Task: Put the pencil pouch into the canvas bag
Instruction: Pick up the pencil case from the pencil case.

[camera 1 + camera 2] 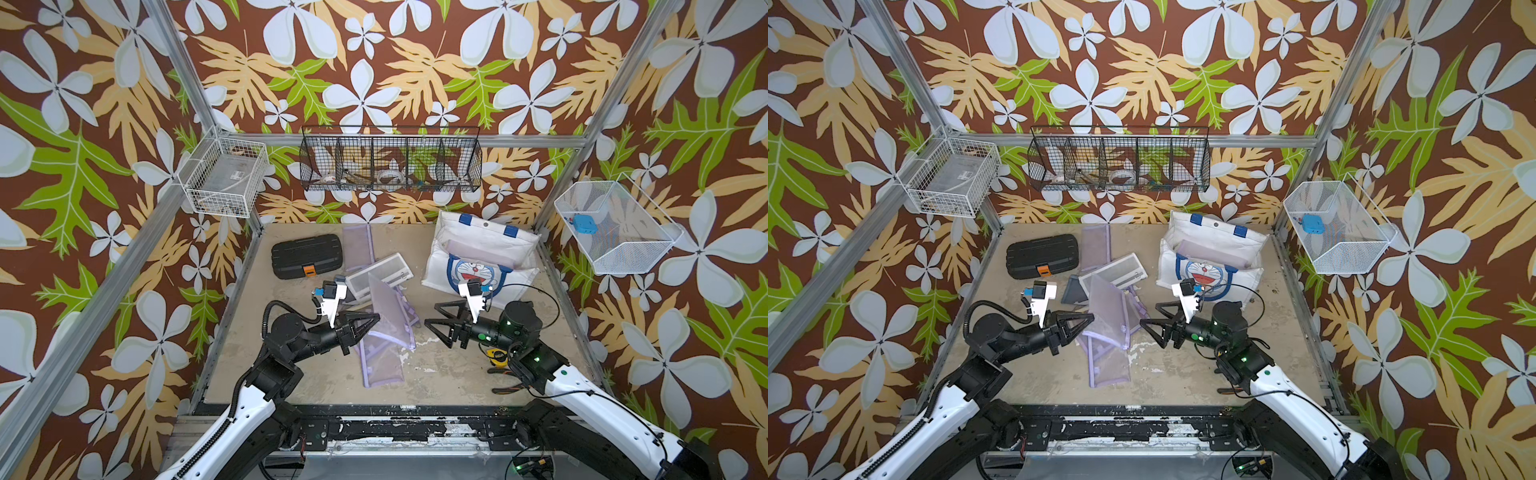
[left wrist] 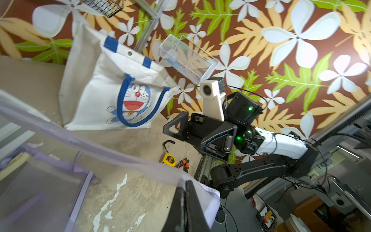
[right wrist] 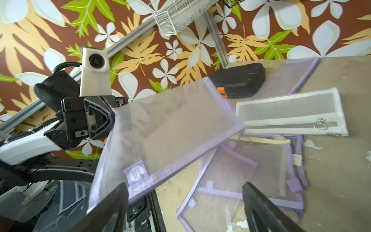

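The left gripper (image 1: pixel 376 317) is pinched tight on one edge of the purple pencil pouch (image 1: pixel 389 308), holding it up over the middle of the table (image 1: pixel 457 374). The right gripper (image 1: pixel 430 314) is wide open just beside its other edge, holding nothing, maybe touching it. The canvas bag (image 1: pixel 486 227) stands in the far right corner. More pouches (image 1: pixel 382 361) lie underneath; a black case (image 1: pixel 306 253) sits far left.

I count one canvas bag (image 1: pixel 438 266), one black case (image 1: pixel 305 255), three wire baskets (image 1: pixel 224 176), one tape measure (image 2: pixel 168 159), one pair of pliers (image 2: pixel 183 162), and at least five mesh pouches (image 1: pixel 390 307), exact number unclear
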